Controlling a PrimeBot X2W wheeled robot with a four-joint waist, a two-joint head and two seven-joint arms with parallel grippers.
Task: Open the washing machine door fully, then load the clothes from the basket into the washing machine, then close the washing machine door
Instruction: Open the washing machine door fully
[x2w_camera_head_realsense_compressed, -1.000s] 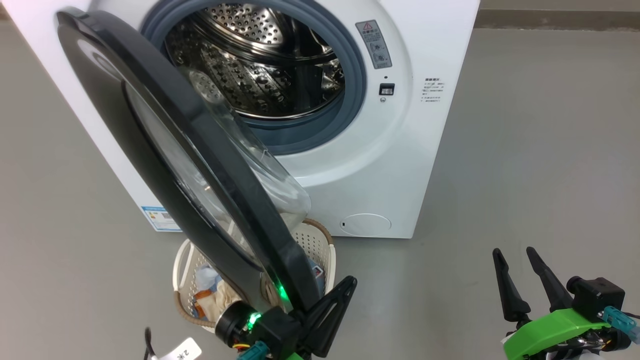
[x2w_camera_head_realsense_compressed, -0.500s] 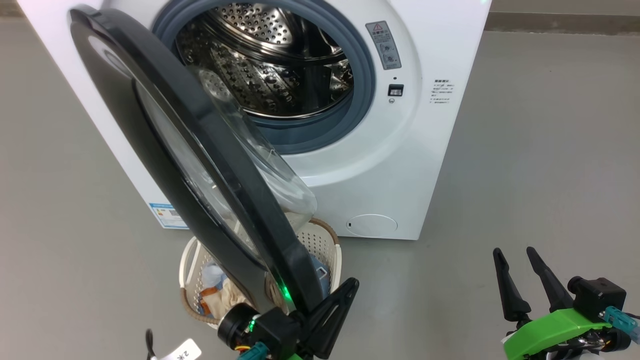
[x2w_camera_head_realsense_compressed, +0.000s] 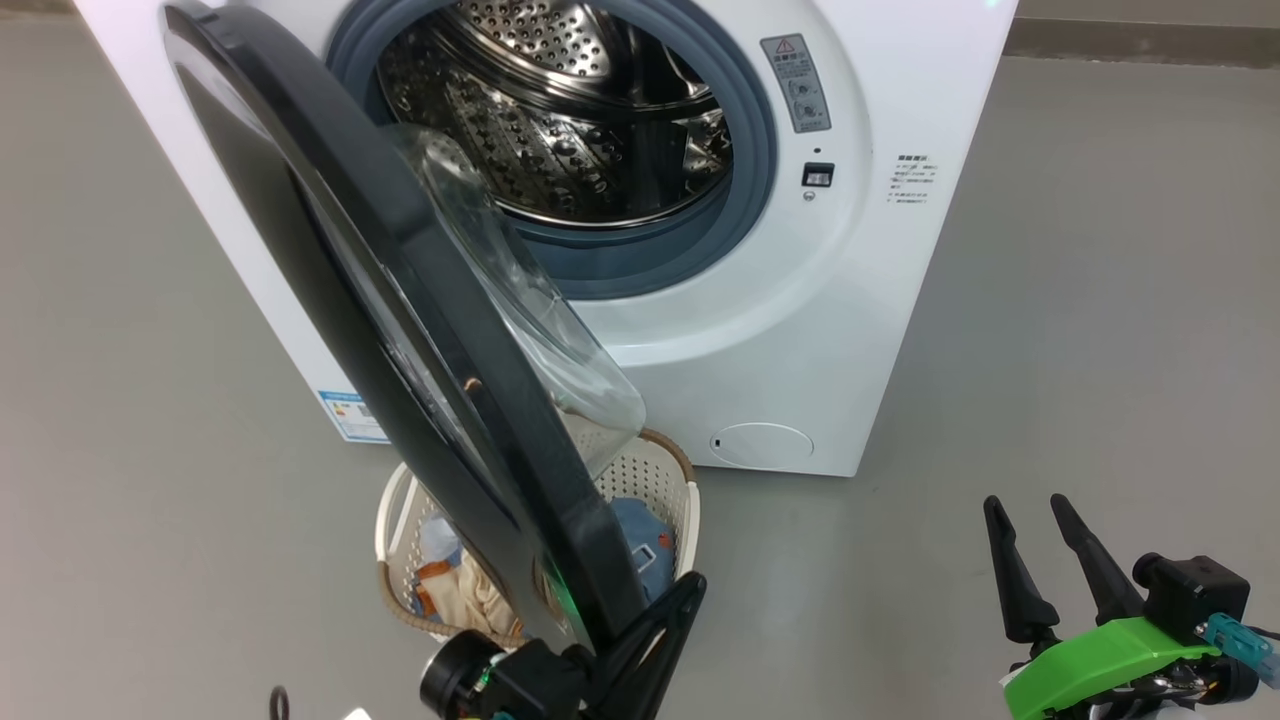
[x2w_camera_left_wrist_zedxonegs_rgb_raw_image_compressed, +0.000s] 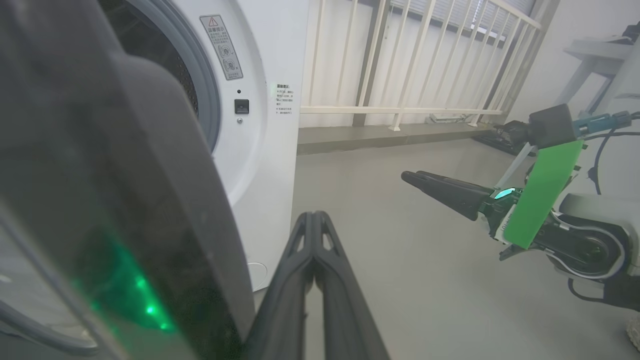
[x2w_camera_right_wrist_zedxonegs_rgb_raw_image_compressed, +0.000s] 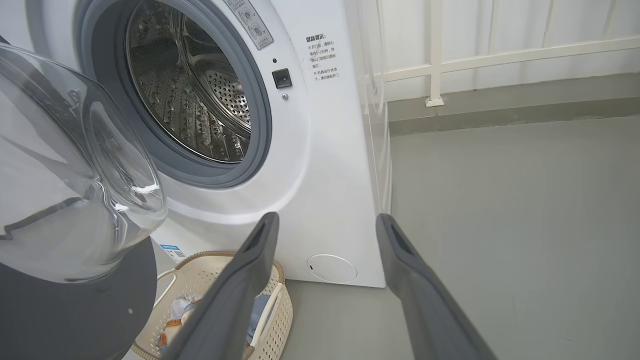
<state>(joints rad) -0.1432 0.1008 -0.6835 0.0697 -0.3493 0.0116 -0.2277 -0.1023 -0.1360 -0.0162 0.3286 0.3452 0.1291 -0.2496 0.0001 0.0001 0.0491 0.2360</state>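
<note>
The white washing machine stands with its steel drum exposed. Its glossy black door swings out toward me, the clear glass bowl facing the drum. Below the door's lower edge sits the cream basket, holding clothes: cream and orange pieces and a blue one. My left gripper is shut and empty, lying close against the inner side of the door's lower rim; its fingers point past the door. My right gripper hangs open over the floor at the lower right.
Bare grey floor spreads right of the machine. A white railing runs behind it. In the right wrist view my open gripper points at the machine's lower front, with the basket at the lower left.
The head view has shifted, so machine, door and basket sit further right in the picture. My left gripper stays shut beside the door's rim, slightly lower in view. The right gripper has not moved.
</note>
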